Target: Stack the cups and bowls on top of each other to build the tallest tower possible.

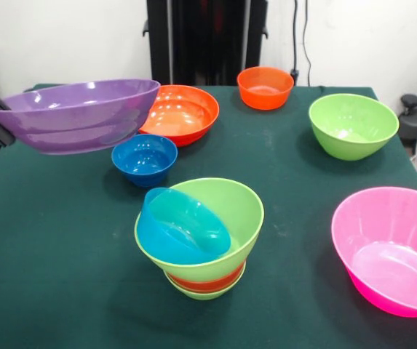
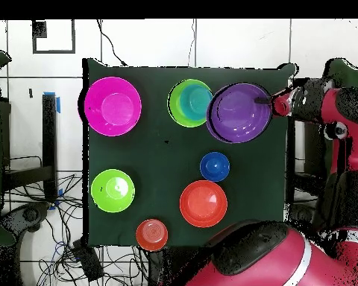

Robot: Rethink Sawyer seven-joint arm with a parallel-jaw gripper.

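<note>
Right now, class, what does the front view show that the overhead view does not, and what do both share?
Only the front view shows the tower side-on: a small green base, an orange band, a wide lime green rim, and a blue bowl tilted inside.

Only the overhead view shows much of the red arm; both show its end effector at the purple bowl's rim.

Both show that purple bowl raised, plus the pink bowl and the green table.

A dark green table [image 1: 62, 262] stands before a white wall [image 1: 62, 36], cables [image 2: 77, 253] on the floor.
</note>
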